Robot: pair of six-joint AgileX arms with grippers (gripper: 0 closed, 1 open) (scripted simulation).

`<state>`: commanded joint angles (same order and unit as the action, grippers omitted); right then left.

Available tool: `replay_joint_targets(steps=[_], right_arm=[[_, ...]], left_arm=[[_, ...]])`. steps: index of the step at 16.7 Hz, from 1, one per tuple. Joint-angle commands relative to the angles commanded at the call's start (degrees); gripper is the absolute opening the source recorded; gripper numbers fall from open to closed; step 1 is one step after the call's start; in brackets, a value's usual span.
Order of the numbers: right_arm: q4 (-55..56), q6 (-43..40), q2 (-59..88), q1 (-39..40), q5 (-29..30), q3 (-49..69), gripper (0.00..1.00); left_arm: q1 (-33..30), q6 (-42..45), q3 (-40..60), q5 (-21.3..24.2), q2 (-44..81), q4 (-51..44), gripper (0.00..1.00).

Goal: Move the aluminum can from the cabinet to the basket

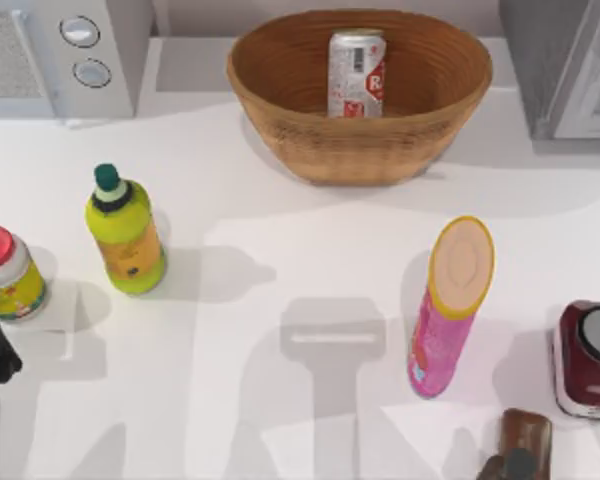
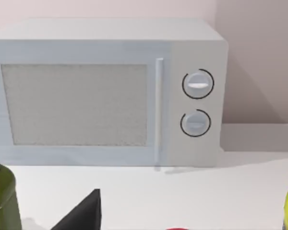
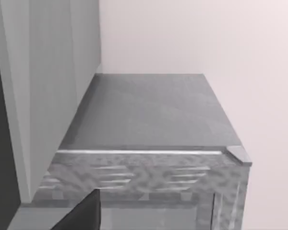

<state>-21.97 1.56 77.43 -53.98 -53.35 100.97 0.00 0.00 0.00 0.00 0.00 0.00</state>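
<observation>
In the basket, aluminum can

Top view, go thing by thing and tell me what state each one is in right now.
aluminum can: upright inside the basket.
basket: upright on the table, holding the can.
cabinet: at the table's far right; door state unclear.
microwave: door shut.
green bottle: upright, capped.
pink tube: standing, lid on.
red-lidded jar: upright, lidded.

One can, one basket, one microwave, one cabinet, several bottles and jars, one tube.
</observation>
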Motion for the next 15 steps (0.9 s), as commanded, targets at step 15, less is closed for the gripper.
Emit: replay_joint_targets(steps=[15], right_arm=[[-2.95,-0.85,-1.8,69.13,69.05,-0.48,1.0]], left_arm=[[0.0,0.0,0.0,0.0,0.0,0.0,1.0]])
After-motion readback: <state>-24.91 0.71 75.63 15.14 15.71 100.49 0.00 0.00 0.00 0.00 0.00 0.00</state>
